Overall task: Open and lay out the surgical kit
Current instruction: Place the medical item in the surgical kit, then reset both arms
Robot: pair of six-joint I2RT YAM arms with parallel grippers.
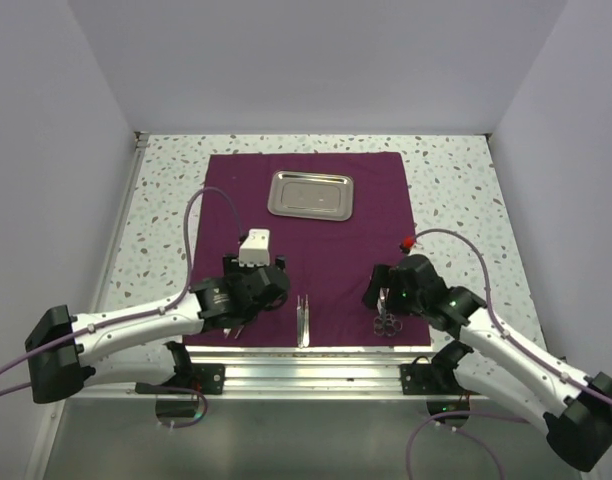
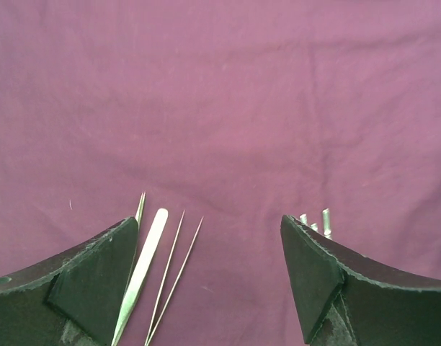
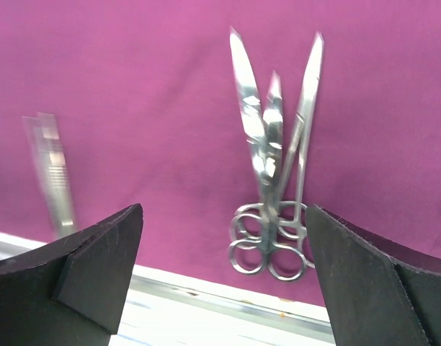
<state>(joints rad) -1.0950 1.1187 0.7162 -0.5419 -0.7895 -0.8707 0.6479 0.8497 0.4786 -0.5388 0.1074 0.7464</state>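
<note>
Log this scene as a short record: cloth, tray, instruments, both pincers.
cloth: purple, spread flat on the speckled table
tray: steel, on the cloth's far half
tweezers: on the cloth by its near edge, centre
ring-handled instruments: bunched on the cloth, near right
left pincer: open, empty, above slim steel tools
right pincer: open, empty, above the ring-handled instruments

Plain maroon cloth (image 1: pixel 236 200); shiny silver tray (image 1: pixel 278 195), scissors (image 3: pixel 267 180) & tweezers (image 1: pixel 303 322). White table (image 1: pixel 166 190) w/ grey speckles, pale grey walls (image 1: pixel 316 60). White arms (image 1: pixel 136 325) w/ black joints, purple cables (image 1: pixel 191 215).
</note>
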